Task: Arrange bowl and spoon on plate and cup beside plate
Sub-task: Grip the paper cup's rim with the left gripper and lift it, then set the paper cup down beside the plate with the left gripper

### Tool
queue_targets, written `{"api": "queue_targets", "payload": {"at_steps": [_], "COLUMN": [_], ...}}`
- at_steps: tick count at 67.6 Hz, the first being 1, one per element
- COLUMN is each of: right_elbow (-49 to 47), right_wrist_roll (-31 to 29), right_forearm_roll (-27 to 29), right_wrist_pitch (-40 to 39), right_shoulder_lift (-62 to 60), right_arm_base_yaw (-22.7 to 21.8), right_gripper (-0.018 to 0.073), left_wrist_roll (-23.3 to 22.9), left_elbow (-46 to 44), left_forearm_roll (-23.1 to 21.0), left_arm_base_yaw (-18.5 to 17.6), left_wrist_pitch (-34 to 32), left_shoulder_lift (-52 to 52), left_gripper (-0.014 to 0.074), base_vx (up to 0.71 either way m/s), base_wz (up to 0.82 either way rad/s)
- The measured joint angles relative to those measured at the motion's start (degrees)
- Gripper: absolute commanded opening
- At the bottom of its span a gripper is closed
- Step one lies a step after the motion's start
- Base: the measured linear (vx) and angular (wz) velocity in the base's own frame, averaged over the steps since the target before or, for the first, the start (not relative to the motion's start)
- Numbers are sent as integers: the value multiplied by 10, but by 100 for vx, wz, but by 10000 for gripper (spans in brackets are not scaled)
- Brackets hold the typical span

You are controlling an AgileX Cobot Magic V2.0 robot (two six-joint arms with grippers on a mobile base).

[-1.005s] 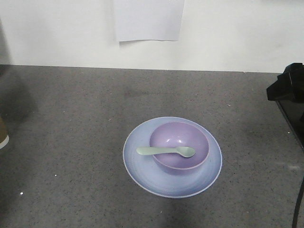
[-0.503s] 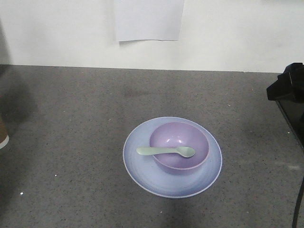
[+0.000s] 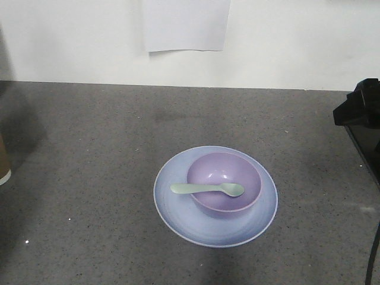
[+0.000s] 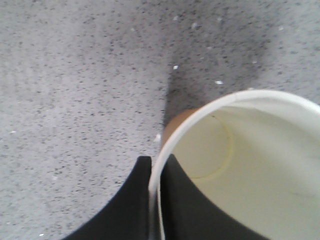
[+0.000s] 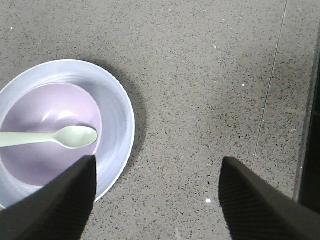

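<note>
Cup held at the far left edge — bowl and spoon already on the plate

The cup (image 4: 240, 165), rim pinched by the left claw (image 4: 154, 200), shows at the front view's left edge, well apart from the plate (image 3: 172, 205) carrying bowl (image 3: 224, 178) and spoon (image 3: 208, 189). Carry it upright, set it just beside the plate. Right claw (image 5: 155, 200) gapes empty over the desk (image 3: 89, 130). No readable writing.

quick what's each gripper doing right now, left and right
Left gripper: shut on the rim wall of the cup, one finger inside, one outside.
Right gripper: open, holding nothing, over the table beside the plate.
</note>
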Motion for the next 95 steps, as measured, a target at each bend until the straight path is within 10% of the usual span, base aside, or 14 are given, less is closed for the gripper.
{"api": "queue_targets", "payload": {"at_steps": [32,64,95], "right_elbow": [0,0,0], "right_wrist_roll": [0,0,-1], "right_forearm_roll": [0,0,0], "right_wrist_pitch": [-2,-7,-11], "right_shoulder_lift": [0,0,0], "right_arm_base_yaw": [0,0,0], "right_gripper": [496,496,496], "left_wrist_roll": [70,73,67], "left_elbow": [0,53,67], "left_forearm_roll": [-186,-195,-189], "left_arm_base_yaw": [-6,-190,-290], "left_wrist_pitch": [11,4,-21], "left_shoulder_lift": [-78,-91,-85], "left_gripper": [-8,-8,-8], "base_vx": [0,0,0], "base_wz": [0,0,0]}}
